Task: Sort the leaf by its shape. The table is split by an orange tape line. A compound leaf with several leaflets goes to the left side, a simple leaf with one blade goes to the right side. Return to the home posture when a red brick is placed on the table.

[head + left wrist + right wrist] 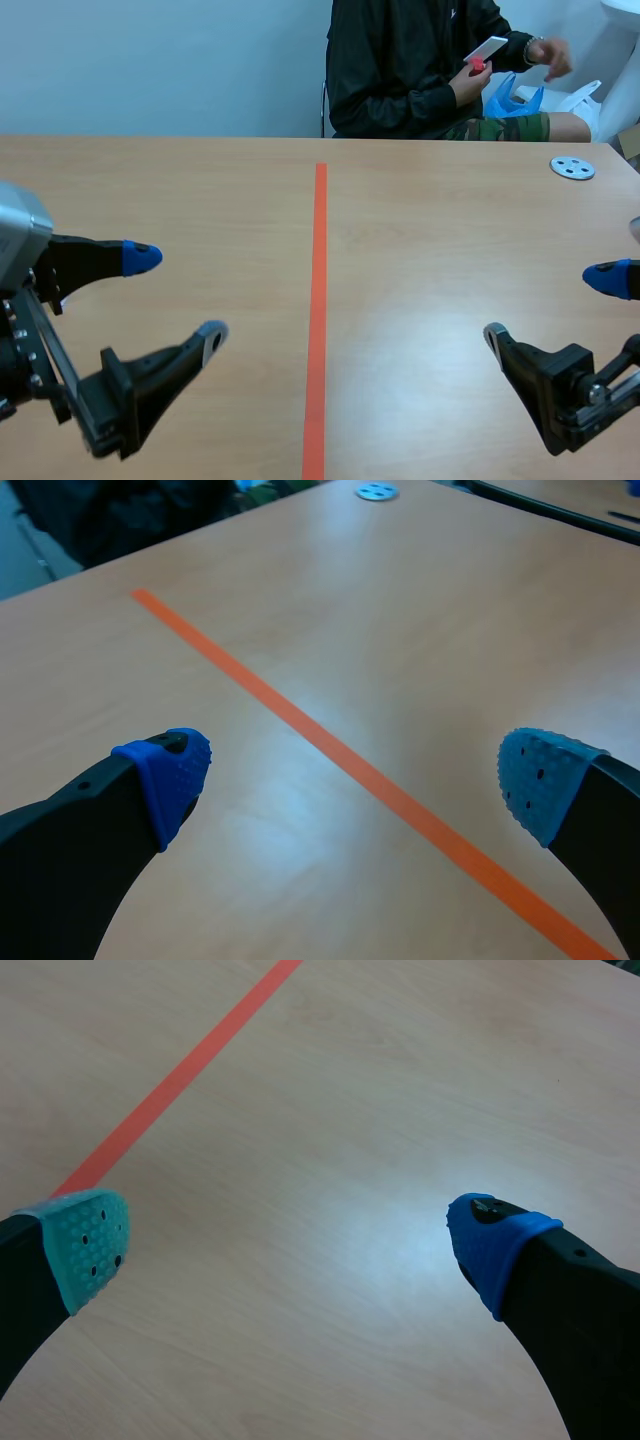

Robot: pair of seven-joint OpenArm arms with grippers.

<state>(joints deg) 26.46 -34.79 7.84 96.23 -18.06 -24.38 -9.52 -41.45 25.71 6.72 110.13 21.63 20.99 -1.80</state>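
No leaf shows in any view, and no red brick lies on the table. My left gripper hovers open low at the left of the wooden table, left of the orange tape line. In the left wrist view the left gripper has only bare wood and the tape line between its fingers. My right gripper stays open low at the right, and the right gripper spans bare wood in its own view, the tape line ahead beside it.
A person in a dark jacket sits across the table holding a white phone and a small red thing. A grey round disc lies at the far right of the table; the disc also shows far ahead of the left gripper.
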